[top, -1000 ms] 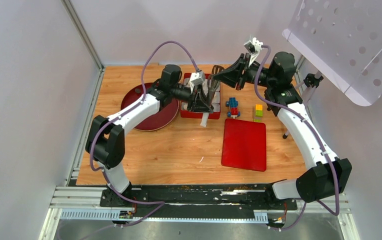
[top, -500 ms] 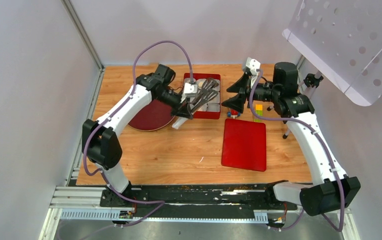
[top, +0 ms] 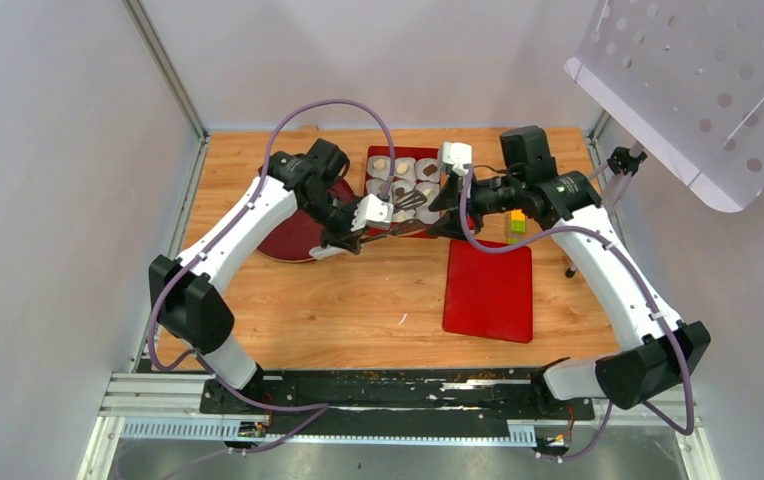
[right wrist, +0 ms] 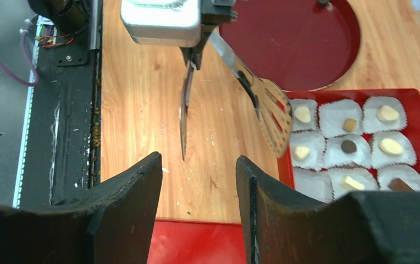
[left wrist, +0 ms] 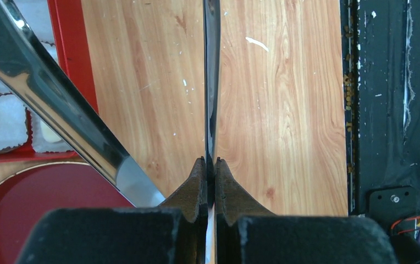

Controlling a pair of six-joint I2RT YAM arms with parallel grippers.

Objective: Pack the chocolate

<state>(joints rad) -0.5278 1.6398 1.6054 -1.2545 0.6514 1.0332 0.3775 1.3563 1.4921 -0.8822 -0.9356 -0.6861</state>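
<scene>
Left gripper (left wrist: 210,165) is pressed tight on one thin arm of the metal tongs (left wrist: 211,82), the other arm splaying off past the red tray (left wrist: 67,44). Right gripper (right wrist: 198,159) stands spread, nothing between its jaws; the chocolate (right wrist: 349,146) lies beyond them, off to one side, in white paper cups (right wrist: 337,113) in that tray. The right wrist shows the slotted tong tip over the tray's edge. Half a second ago the tongs covered the tray from overhead; now the cups show.
</scene>
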